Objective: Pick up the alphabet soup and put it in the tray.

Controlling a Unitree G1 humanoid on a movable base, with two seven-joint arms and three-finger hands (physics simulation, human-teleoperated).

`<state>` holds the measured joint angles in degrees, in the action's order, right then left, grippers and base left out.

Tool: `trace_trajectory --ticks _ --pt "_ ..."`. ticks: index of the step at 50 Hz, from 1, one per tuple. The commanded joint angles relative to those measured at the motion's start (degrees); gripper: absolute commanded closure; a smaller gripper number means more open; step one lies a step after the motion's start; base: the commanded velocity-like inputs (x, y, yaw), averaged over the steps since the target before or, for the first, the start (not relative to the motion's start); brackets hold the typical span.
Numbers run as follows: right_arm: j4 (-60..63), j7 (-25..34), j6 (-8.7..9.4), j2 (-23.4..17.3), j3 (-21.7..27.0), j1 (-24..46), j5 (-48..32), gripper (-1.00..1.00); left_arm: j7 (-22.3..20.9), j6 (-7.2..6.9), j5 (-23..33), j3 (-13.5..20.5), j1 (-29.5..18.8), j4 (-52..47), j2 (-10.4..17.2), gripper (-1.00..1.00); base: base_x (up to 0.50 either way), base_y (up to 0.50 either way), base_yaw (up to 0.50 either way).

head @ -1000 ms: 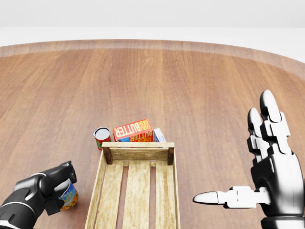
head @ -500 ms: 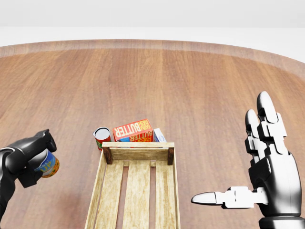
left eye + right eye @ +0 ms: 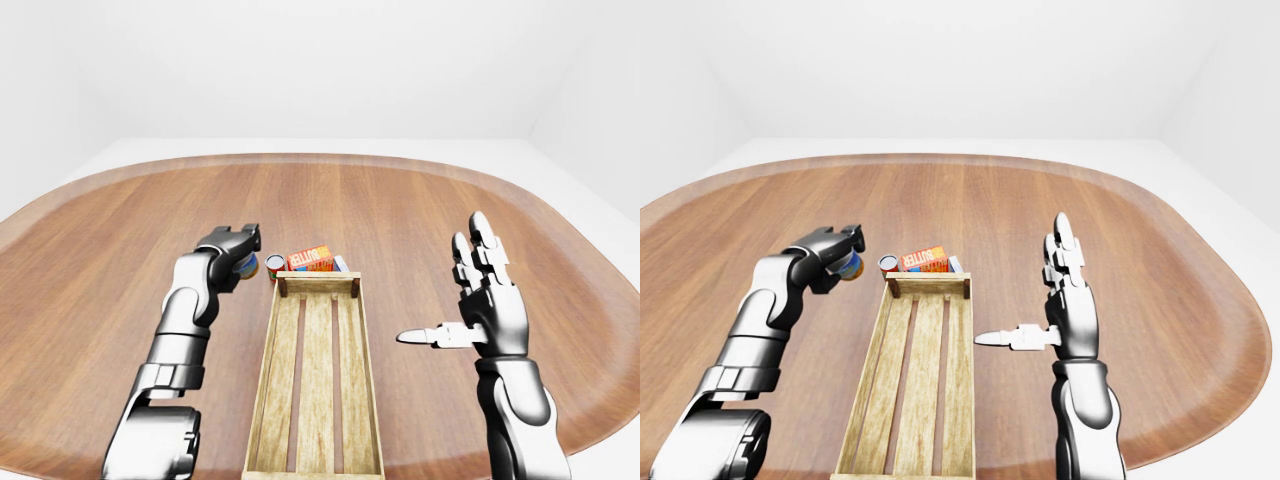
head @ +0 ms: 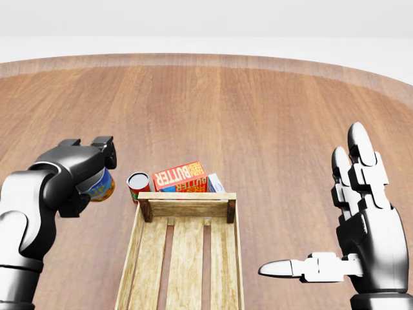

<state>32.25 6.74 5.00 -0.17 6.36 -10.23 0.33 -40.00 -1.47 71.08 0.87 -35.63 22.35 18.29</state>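
I am facing a broad wooden bench (image 3: 400, 200) with rounded ends, standing on a pale floor (image 3: 1200, 200) inside plain white walls (image 3: 320, 60). The two eye views are showing the bench's far edge and the room around it, while the head view is showing only the bench top and a strip of white beyond its top edge.

A long slatted wooden tray (image 4: 184, 258) is lying on the bench at the lower middle of the head view, and nothing is lying on its slats. The eye views are taking in the tray's full length; the head view is cutting off its near end.

My left hand (image 4: 80, 171) is hanging in the air to the left of the tray's top end, fingers (image 4: 103, 143) wrapping around the soup can (image 4: 100, 185), which is showing its blue and orange label. My right hand (image 4: 358, 226) is hovering to the right of the tray, fingers spread wide and gripping nothing.

A butter box (image 4: 181, 176) is lying just beyond the tray's top wall, and a red can (image 4: 137, 185) is standing beside the box on its left.
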Motion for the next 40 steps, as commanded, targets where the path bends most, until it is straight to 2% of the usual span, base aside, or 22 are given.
trace_trajectory --ticks 1,4,7,10,13,17,25,32,40 --pt "0.03 0.02 0.0 -0.03 0.04 0.12 0.1 -1.0 0.0 3.07 5.96 -3.12 -2.18 -3.63 -6.19 0.99 0.0 0.0 0.0" --pt "0.13 0.1 0.0 -0.09 0.35 0.09 0.27 -1.0 0.0 3.17 7.6 -3.86 -2.03 -3.96 -7.95 0.99 0.0 0.0 0.0" --pt "0.85 0.21 0.0 -0.02 0.54 -0.13 0.45 -1.0 0.0 3.64 9.05 -5.01 -2.35 -1.51 -9.76 0.99 0.0 0.0 0.0" --pt "0.72 0.25 0.0 0.05 0.51 -0.2 0.37 -1.0 0.0 4.84 10.0 -6.35 -1.84 1.43 -11.52 1.0 0.0 0.0 0.0" --pt "1.02 0.22 0.0 0.11 0.13 -0.31 0.16 -1.0 0.0 4.97 10.1 -6.97 -1.19 2.32 -13.06 1.0 0.0 0.0 0.0" --pt "1.1 0.3 0.0 0.08 0.32 -0.44 0.31 -1.0 0.0 5.37 10.98 -7.84 -1.61 6.88 -14.12 1.0 0.0 0.0 0.0" --pt "1.33 0.23 0.0 0.18 0.12 -0.46 0.17 -1.0 0.34 5.3 12.41 -8.88 -1.39 10.72 -15.19 1.0 0.0 0.0 0.0" --pt "1.45 0.27 0.0 0.1 0.48 -0.48 0.4 -1.0 4.22 5.68 13.39 -9.69 -0.22 14.43 -15.76 1.0 0.0 0.0 0.0" --pt "1.2 0.08 0.0 0.12 0.03 -0.25 0.07 -1.0 9.37 5.33 12.55 -10.07 -1.65 20.62 -16.61 1.0 0.0 0.0 0.0"
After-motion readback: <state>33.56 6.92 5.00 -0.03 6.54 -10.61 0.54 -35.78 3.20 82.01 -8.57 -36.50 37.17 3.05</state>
